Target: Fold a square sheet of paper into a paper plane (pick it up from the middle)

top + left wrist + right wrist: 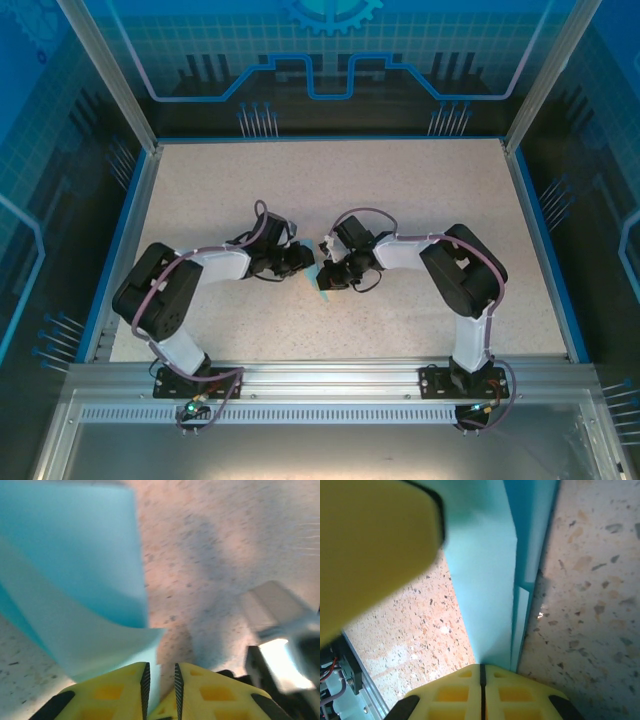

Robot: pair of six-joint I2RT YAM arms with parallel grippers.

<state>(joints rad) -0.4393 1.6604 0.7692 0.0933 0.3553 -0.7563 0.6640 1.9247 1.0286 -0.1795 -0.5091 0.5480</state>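
The light-blue sheet of paper (324, 289) lies on the table between the two grippers at mid-table, folded into layers. In the right wrist view the paper (485, 590) runs as a long folded strip straight out of my right gripper (481, 667), whose jaws are pressed together on its end. My left gripper (160, 672) has a narrow gap between its jaws; a curled edge of the paper (75, 580) lies in that gap against the left pad, with table showing beside it. Seen from above, the left gripper (306, 262) and right gripper (328, 272) almost touch.
The speckled beige table (400, 190) stretches wide on all sides, bounded by a blue rim (545, 240) and metal posts. A blurred yellow finger of the left gripper (370, 545) looms close in the right wrist view.
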